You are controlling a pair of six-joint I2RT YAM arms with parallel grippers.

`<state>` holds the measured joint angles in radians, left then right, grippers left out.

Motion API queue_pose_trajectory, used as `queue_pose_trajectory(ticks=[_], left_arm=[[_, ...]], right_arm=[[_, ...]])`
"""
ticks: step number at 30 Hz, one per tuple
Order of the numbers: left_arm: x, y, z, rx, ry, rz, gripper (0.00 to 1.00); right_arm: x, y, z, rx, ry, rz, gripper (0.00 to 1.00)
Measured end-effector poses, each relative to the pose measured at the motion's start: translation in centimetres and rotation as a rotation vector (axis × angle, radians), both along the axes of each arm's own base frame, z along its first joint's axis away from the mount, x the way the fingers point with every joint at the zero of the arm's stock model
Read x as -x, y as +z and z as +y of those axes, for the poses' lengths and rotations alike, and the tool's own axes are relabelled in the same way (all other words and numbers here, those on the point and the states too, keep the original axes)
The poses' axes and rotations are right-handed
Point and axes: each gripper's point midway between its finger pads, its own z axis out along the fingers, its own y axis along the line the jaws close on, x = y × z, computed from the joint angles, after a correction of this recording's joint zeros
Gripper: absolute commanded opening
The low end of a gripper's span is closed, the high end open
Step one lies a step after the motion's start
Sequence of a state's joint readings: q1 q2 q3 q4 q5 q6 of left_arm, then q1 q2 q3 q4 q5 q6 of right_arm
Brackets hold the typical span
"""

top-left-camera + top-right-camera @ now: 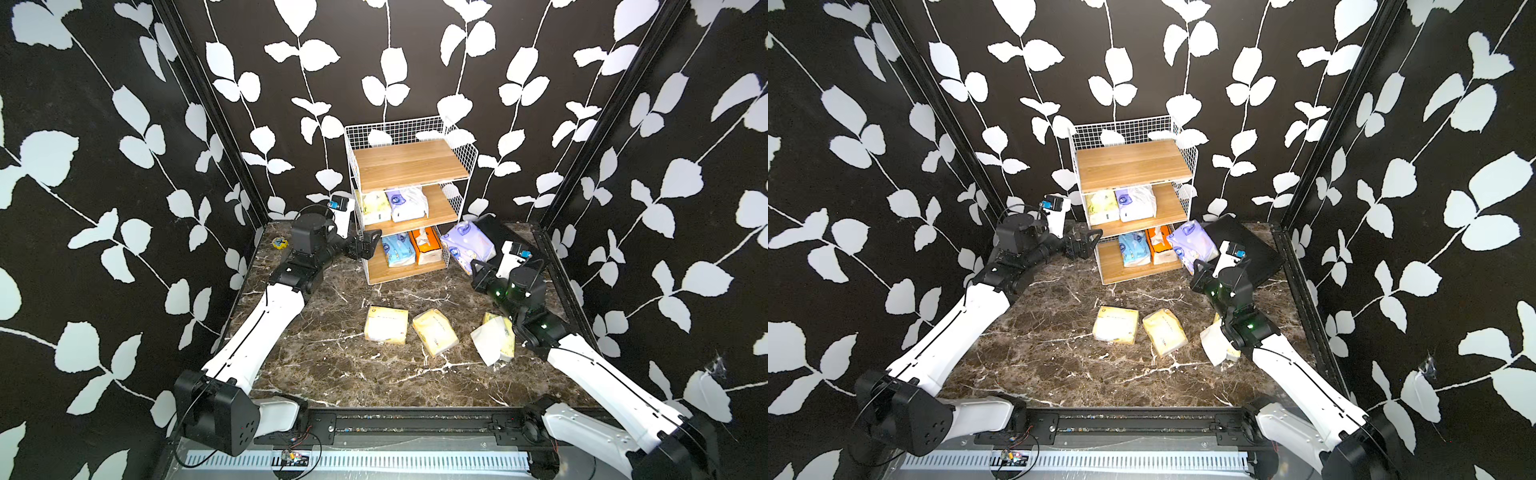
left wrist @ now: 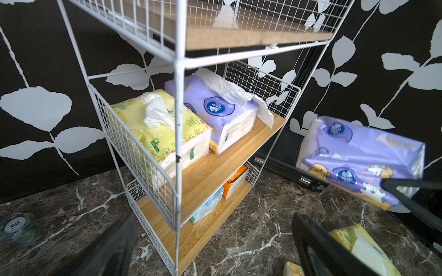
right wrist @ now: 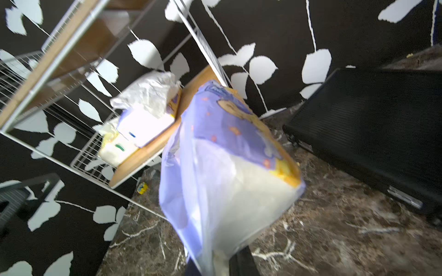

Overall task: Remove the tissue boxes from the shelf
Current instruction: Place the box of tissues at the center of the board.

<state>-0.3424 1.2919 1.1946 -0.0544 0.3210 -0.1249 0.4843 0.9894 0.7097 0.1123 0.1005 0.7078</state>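
Here the right pincer (image 1: 477, 269) is clamped narrow on one end of a lavender tissue pack (image 1: 467, 243), which hangs tilted in the air, off the counter (image 1: 332, 353). The pack is out of the shelf (image 1: 409, 164) and just beside the right side of its bottom tier, in front of a flat black case (image 1: 1260, 249). The right wrist view shows its loose plastic wrapper sagging towards the camera.

The left pincer (image 1: 369, 244) holds nothing. Its jaws stand wide apart at the left front corner of the shelf, level with the gap between the middle and bottom boards.

On the middle board, a pale yellow pack (image 1: 376, 206) and a second lavender pack (image 1: 407, 202) sit side by side, each with tissue pulled up from the top. The bottom board carries a light blue pack (image 1: 397, 249) next to an orange box (image 1: 426, 245). The top board is bare wood.

Three more yellow packs lie on the counter in front of the shelf, in a loose row: one (image 1: 386, 325), another (image 1: 435, 332), and a third (image 1: 494, 338) partly under the right arm.
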Motion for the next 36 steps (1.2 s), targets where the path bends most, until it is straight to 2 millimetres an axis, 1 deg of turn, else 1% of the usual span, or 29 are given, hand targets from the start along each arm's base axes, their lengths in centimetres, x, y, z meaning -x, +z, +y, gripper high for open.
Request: queue_pose_trajectory(ticks=[4,7,17,20,23,28,36], left_arm=[[0.0,0.2,0.2,-0.008,0.006,-0.011,0.99],[0.1,0.3,0.2,-0.010,0.005,-0.015,0.99],[0.1,0.3,0.2,-0.011,0.004,-0.017,0.99],[0.1,0.3,0.2,-0.012,0.003,-0.017,0.99],[0.1,0.3,0.2,-0.013,0.003,-0.018,0.99],[0.1,0.3,0.2,-0.013,0.003,-0.018,0.99],[0.1,0.3,0.2,-0.016,0.002,-0.020,0.99]], right_arm=[[0.9,-5.3,-0.3,0.075,0.013,0.122,0.00],[1.2,-8.5,-0.3,0.123,0.025,0.200,0.00],[1.1,-16.5,0.6,0.286,0.111,0.393,0.00],[0.9,-17.3,1.2,0.303,0.144,0.408,0.00],[0.8,-17.3,1.7,0.307,0.179,0.400,0.00],[1.4,-17.5,2.4,0.295,0.226,0.400,0.00],[4.9,-19.2,1.5,0.256,0.262,0.428,0.00]])
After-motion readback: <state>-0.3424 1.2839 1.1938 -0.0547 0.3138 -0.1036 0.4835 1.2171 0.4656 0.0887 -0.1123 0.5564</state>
